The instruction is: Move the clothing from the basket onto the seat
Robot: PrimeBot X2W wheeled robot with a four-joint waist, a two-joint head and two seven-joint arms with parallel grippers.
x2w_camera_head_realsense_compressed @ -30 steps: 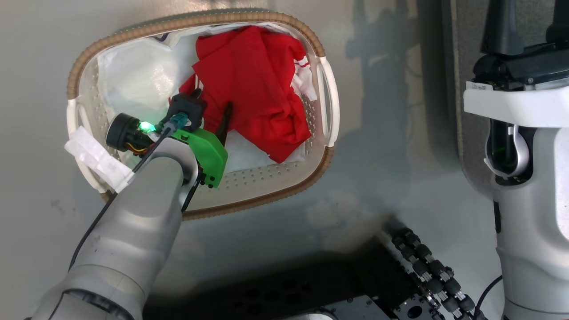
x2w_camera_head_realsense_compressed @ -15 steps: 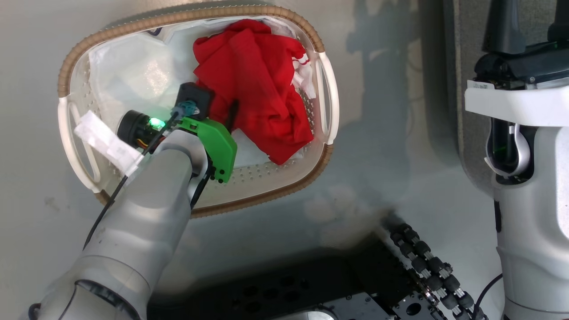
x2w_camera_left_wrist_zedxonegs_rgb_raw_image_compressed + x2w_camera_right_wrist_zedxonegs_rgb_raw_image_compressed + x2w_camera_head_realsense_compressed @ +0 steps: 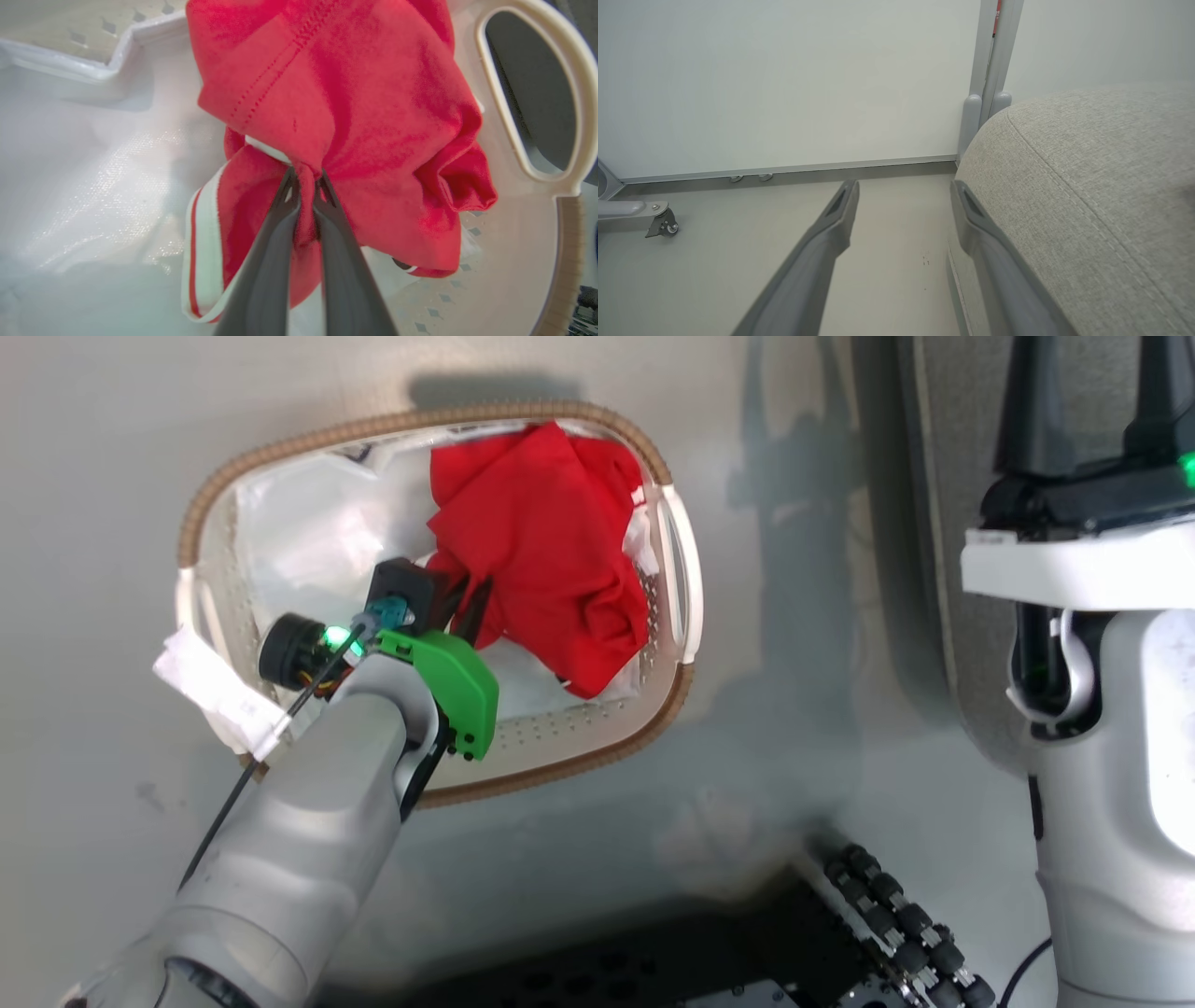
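The clothing (image 3: 551, 541), bright red with white striped trim, lies bunched in the right half of the basket (image 3: 579, 756), which stands on the floor. My left gripper (image 3: 471, 602) reaches into the basket at the clothing's left edge. In the left wrist view the left gripper (image 3: 306, 175) is shut on a pinched fold of the clothing (image 3: 350, 93), beside the basket's white handle (image 3: 574, 116). My right gripper (image 3: 903, 191) stands open and empty, just left of the grey seat (image 3: 1087, 186). The seat's edge (image 3: 952, 523) runs along the right of the head view.
A white liner sheet (image 3: 308, 541) covers the basket's left half and lies inside its left rim. My dark base (image 3: 653, 952) sits below the basket. A wall with a grey post (image 3: 990, 70) stands behind the seat, and a caster (image 3: 663, 224) rests at the left.
My left gripper's fingers have closed on a fold of the red clothing at its left edge. The head view has shifted a little. The right gripper has stayed open.
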